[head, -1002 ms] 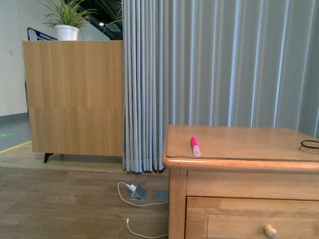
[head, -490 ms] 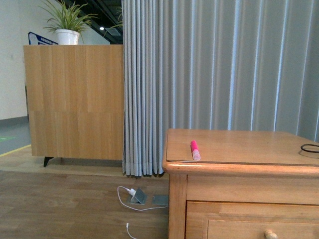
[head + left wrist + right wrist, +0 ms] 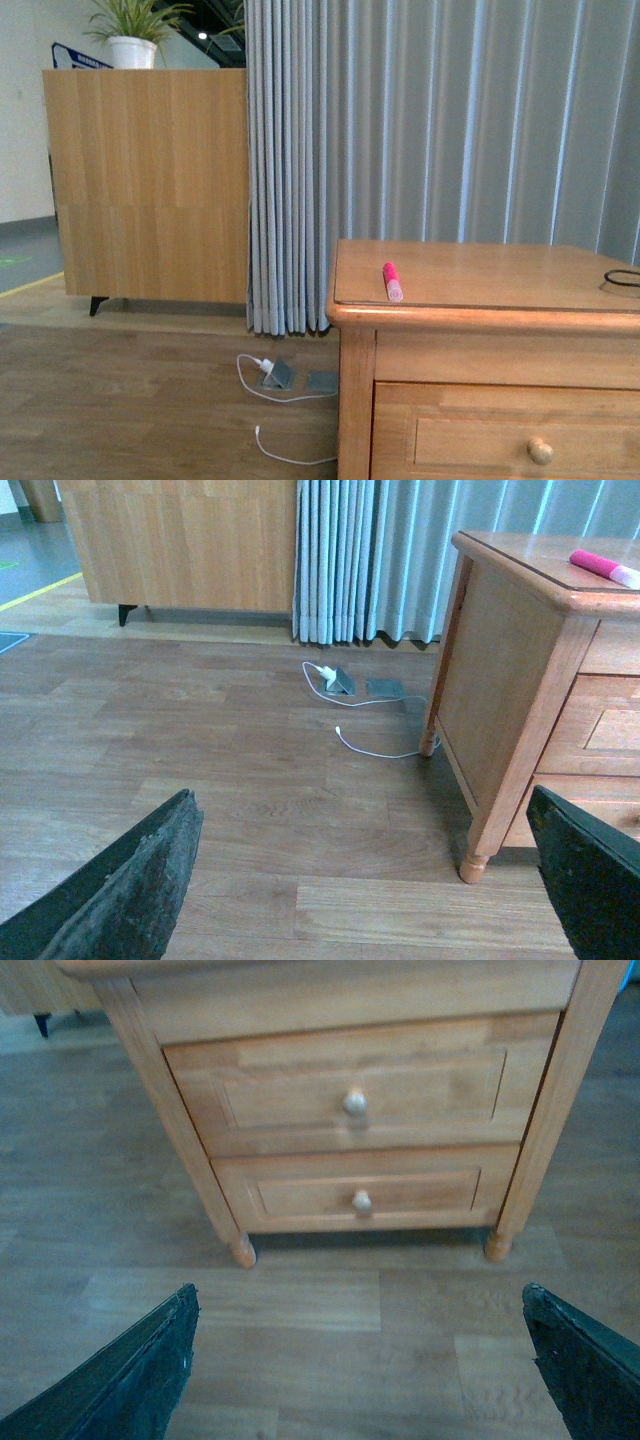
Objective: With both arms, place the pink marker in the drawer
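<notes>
The pink marker lies on top of the wooden nightstand, near its front left edge, pale cap toward me. It also shows in the left wrist view. The top drawer is shut, with a round knob. The right wrist view shows two shut drawers, the upper and the lower. My left gripper is open over the floor, left of the nightstand. My right gripper is open over the floor in front of the drawers. Neither arm shows in the front view.
A tall wooden cabinet with a potted plant stands at the back left. A grey curtain hangs behind. A white cable and floor sockets lie beside the nightstand. A black cable lies at the top's right edge.
The front view has shifted: first down, then back up, so the drawer knob dropped to the frame's edge and has come back into view. The marker has not moved on the top.
</notes>
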You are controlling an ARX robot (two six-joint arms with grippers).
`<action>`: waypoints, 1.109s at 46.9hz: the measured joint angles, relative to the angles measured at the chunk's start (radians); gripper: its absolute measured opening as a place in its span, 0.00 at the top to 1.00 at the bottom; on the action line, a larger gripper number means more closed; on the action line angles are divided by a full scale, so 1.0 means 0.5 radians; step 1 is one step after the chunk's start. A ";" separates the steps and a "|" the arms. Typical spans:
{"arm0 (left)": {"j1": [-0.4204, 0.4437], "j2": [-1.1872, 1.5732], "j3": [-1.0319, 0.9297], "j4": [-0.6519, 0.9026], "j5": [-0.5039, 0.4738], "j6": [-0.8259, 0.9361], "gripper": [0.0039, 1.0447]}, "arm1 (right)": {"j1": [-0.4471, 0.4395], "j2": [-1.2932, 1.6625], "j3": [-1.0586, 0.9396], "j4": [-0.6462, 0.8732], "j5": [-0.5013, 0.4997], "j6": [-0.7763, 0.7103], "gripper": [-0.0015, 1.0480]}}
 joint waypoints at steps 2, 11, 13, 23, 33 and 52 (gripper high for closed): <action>0.000 0.000 0.000 0.000 0.000 0.000 0.06 | 0.026 0.154 0.019 0.083 -0.001 0.031 0.08; 0.000 0.000 0.000 0.000 0.000 0.000 0.06 | 0.230 1.028 0.246 0.676 0.056 0.071 0.08; 0.000 0.000 0.000 0.000 0.000 0.000 0.06 | 0.272 1.246 0.314 0.815 0.067 0.077 0.08; 0.000 0.000 0.000 0.000 0.000 0.000 0.06 | 0.403 2.194 0.712 1.206 0.148 0.113 0.08; 0.000 0.000 0.000 0.000 0.000 0.000 0.06 | 0.426 2.933 1.154 1.415 0.294 0.114 0.08; 0.000 0.000 0.000 0.000 0.000 0.000 0.06 | 0.330 3.749 1.849 1.516 0.418 0.008 0.08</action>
